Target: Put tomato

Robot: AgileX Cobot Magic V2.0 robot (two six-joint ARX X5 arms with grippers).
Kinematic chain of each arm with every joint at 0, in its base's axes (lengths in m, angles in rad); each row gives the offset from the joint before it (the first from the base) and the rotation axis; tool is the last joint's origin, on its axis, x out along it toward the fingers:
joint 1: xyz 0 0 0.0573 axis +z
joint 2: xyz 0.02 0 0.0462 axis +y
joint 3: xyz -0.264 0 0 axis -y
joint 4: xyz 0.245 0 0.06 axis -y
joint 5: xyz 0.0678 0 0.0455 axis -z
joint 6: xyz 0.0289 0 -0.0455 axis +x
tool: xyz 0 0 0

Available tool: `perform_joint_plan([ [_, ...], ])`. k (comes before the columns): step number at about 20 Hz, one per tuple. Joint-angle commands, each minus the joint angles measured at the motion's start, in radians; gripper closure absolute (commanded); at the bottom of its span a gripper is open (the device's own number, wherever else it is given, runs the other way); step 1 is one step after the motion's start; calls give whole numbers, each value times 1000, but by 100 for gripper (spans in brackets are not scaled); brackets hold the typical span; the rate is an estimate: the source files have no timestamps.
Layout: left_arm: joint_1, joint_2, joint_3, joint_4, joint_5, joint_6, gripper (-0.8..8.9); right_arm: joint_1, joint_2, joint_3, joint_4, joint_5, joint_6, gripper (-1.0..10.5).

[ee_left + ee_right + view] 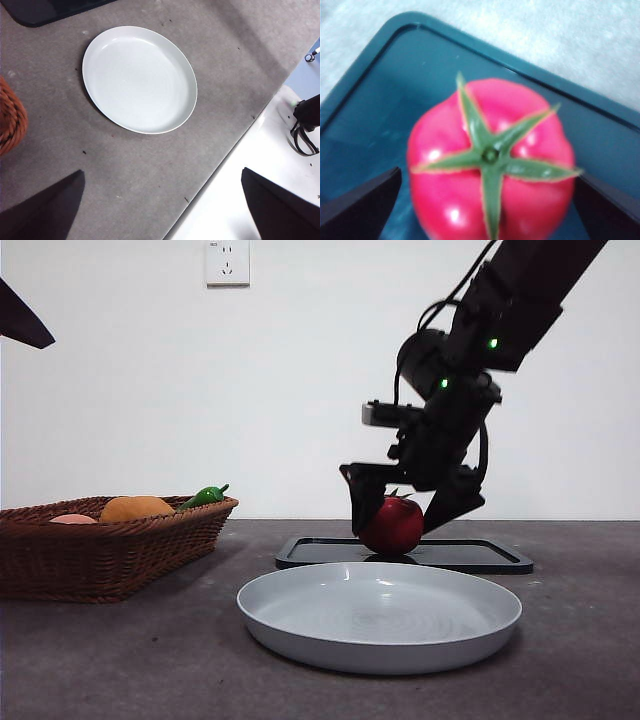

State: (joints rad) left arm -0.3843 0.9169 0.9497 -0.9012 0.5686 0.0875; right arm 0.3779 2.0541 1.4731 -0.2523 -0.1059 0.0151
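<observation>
- We identify the right gripper (408, 508) as the pincer at work: it hangs low over the dark tray (480, 556), its two jaws spread to either side of the tomato (392, 525)
- The tomato sits upright between the jaws, calyx facing the wrist camera; in the front view it appears to rest on the tray, directly below the pincer
- In the right wrist view a jaw stands at each flank of the tomato (490, 165); we cannot confirm that either one touches the skin, so we class the pincer as apart, not clamped
- We judge the step in hand to be the grasp, or equally the release; the frames do not settle which
- The grey plate (380, 615) lies empty, nearer the camera than the pincer; the basket (110, 550) stands well to one side
- The left gripper (162, 205) waits above the table, jaws apart, holding nothing
- If grasping, the next move calls for closing squarely across the tomato's widest part, then a straight lift; the glossy round skin may slip
</observation>
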Motion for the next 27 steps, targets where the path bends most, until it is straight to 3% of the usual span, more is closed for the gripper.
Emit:
perform_joint_plan([
  [1, -5, 6, 24, 5, 5, 9, 317, 5, -58, 27, -37, -2, 11, 357],
  [4, -5, 6, 24, 5, 5, 9, 317, 5, -172, 27, -121, -13, 11, 357],
  [8, -5, 6, 24, 5, 5, 9, 317, 6, -368, 27, -314, -100, -1, 357],
  [15, -5, 6, 24, 4, 5, 9, 317, 5, -676, 9, -558, -117, -31, 358],
  [17, -5, 6, 24, 4, 5, 9, 317, 6, -764, -42, -568, -158, -31, 358],
  [22, -5, 6, 24, 4, 5, 9, 317, 22, -1003, -272, -563, -166, -34, 365],
  [27, -5, 6, 24, 4, 5, 9, 317, 79, -1182, -506, -563, -256, -23, 366],
])
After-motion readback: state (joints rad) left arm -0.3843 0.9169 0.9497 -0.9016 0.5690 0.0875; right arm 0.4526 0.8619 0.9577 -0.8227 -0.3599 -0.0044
